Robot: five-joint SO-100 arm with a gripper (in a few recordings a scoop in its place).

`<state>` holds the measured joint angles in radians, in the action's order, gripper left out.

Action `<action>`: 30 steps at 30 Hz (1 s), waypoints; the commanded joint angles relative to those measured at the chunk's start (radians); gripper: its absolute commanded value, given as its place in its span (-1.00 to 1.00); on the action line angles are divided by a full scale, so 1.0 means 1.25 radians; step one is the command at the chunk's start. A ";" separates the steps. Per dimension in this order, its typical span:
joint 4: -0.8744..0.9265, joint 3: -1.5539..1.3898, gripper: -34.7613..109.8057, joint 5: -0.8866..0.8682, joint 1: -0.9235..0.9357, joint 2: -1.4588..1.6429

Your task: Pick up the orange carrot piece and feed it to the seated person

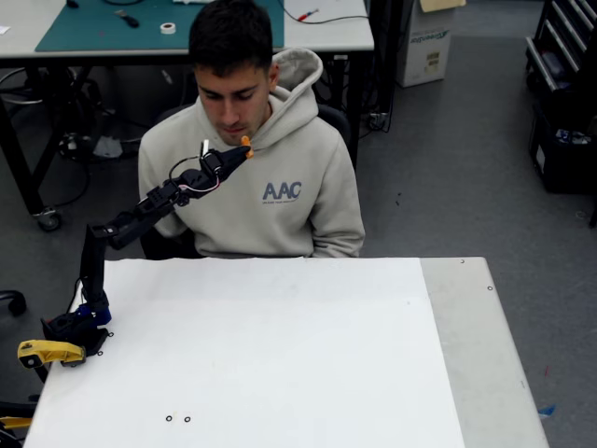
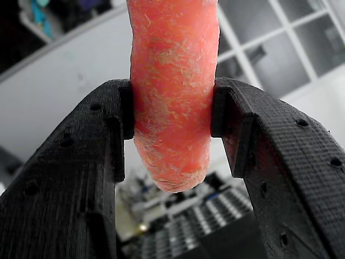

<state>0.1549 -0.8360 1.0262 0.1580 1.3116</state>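
The orange carrot piece [image 1: 246, 145] sticks up from the tip of my black gripper [image 1: 242, 153], which is shut on it. The arm is raised off the table and stretched toward the seated person [image 1: 280, 187], who wears a beige hoodie and looks down. The carrot is just below his chin, close to the hoodie collar. In the wrist view the carrot piece [image 2: 172, 91] stands upright, clamped between the two black fingers [image 2: 81, 162] of the gripper [image 2: 171, 116], and it pokes out above and below them.
A white table [image 1: 280, 355] fills the foreground, with the arm's base [image 1: 79, 327] at its left edge beside a yellow clamp-like part [image 1: 48, 352]. Behind the person is a workbench with a green mat [image 1: 103, 23].
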 commanded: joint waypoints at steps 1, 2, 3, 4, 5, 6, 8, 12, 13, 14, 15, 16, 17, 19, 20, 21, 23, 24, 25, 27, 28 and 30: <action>-0.010 0.093 -0.54 0.006 -0.016 0.023; -0.010 0.094 -0.54 0.006 -0.020 0.022; -0.010 0.094 -0.54 0.006 -0.025 0.022; -0.010 0.096 -0.54 0.006 -0.032 0.022; -0.010 0.096 -0.54 0.006 -0.037 0.022; -0.010 0.096 -0.54 0.006 -0.040 0.022; -0.010 0.096 -0.54 0.006 -0.048 0.022; -0.009 0.096 -0.54 0.006 -0.053 0.021; -0.009 0.096 -0.54 0.007 -0.053 0.021; -0.009 0.094 -0.54 0.007 -0.053 0.021; -0.009 0.094 -0.54 0.007 -0.053 0.021; -0.009 0.093 -0.54 0.007 -0.053 0.021; -0.009 0.093 -0.54 0.007 -0.053 0.021; -0.009 0.092 -0.54 0.007 -0.053 0.020; -0.009 0.092 -0.54 0.007 -0.053 0.020; -0.009 0.092 -0.54 0.007 -0.053 0.020; -0.009 0.094 -0.53 0.007 -0.054 0.020; -0.009 0.096 -0.53 0.007 -0.053 0.020; -0.009 0.101 -0.53 0.007 -0.052 0.020; -0.010 0.102 -0.52 0.007 -0.044 0.021; -0.012 0.103 -0.52 0.007 -0.042 0.021; -0.016 0.103 -0.48 0.007 -0.037 0.022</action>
<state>0.1503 -0.7931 1.0262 0.0813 1.2947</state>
